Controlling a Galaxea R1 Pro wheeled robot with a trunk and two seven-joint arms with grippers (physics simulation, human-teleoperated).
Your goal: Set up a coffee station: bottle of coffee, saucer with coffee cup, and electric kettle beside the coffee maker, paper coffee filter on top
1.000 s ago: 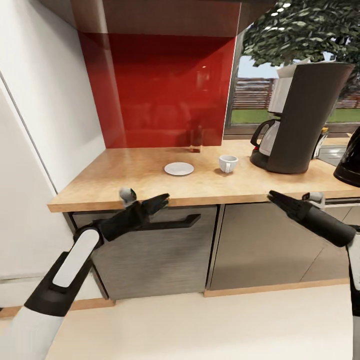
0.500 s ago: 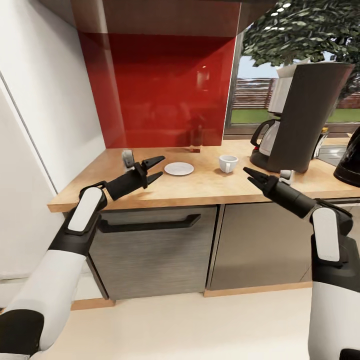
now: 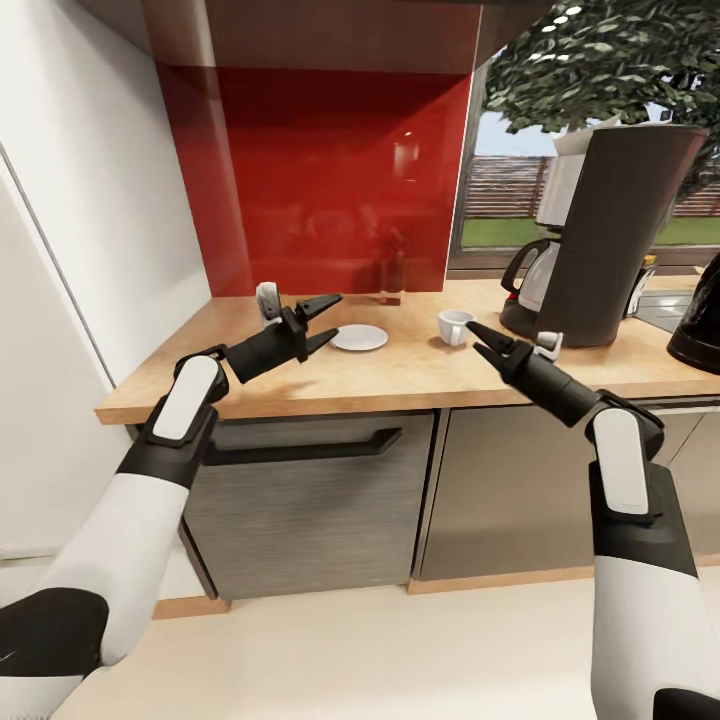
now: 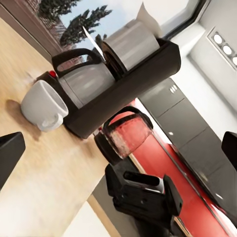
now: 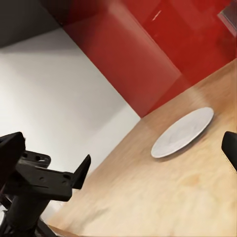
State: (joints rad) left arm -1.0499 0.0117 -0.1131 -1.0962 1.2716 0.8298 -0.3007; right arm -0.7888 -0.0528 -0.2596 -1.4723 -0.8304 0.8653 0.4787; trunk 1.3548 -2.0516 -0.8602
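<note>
On the kitchen countertop (image 3: 250,370) a white saucer (image 3: 358,337) lies left of the white coffee cup (image 3: 455,326). The tall dark coffee maker (image 3: 610,240) stands to their right, with a pale paper wedge (image 3: 572,138) sticking up from its top. The electric kettle (image 3: 700,325) is at the right edge. My left gripper (image 3: 322,322) hovers open just left of the saucer. My right gripper (image 3: 476,339) is open right beside the cup. A bit of yellow (image 3: 647,268) peeks out behind the coffee maker; what it is I cannot tell. The kitchen shelf is out of view.
A red glossy backsplash (image 3: 320,180) rises behind the counter, with a small brown block (image 3: 390,296) at its foot. A white wall (image 3: 90,200) closes the left end. Dark cabinet fronts (image 3: 300,500) sit under the worktop. A window (image 3: 500,190) is behind the coffee maker.
Both arms have risen from below the counter edge and reached forward over the worktop, the left towards the saucer and the right towards the cup. Both grippers stayed open.
</note>
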